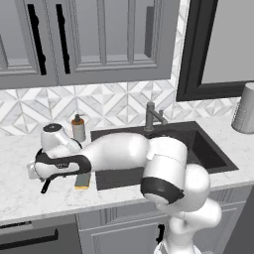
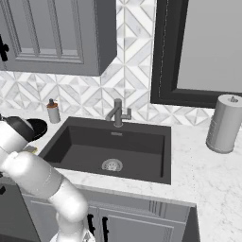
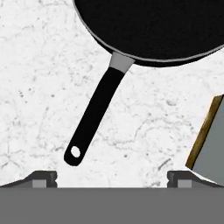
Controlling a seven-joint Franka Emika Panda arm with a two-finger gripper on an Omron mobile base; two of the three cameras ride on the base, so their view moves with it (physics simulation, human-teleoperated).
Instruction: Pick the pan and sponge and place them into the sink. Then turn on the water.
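The black pan (image 3: 153,26) lies on the marble counter, its long handle (image 3: 94,116) running down toward me. My gripper (image 3: 113,179) hovers open just past the handle's end, with nothing between its fingertips (image 3: 43,178). The sponge (image 3: 210,140) lies to the right of the handle, yellow edge showing; it also shows as the sponge (image 1: 82,181) beside the sink's left rim. In the left base view the arm reaches left over the counter and the pan handle (image 1: 46,186) peeks out below the hand. The dark sink (image 2: 156,142) holds nothing but its silver drain (image 2: 112,165). No water runs from the faucet (image 2: 118,113).
A soap dispenser bottle (image 1: 78,128) stands behind the pan by the backsplash. A paper towel roll (image 2: 224,124) stands on the counter right of the sink. Cabinets hang above; the counter's front edge is close below the pan handle.
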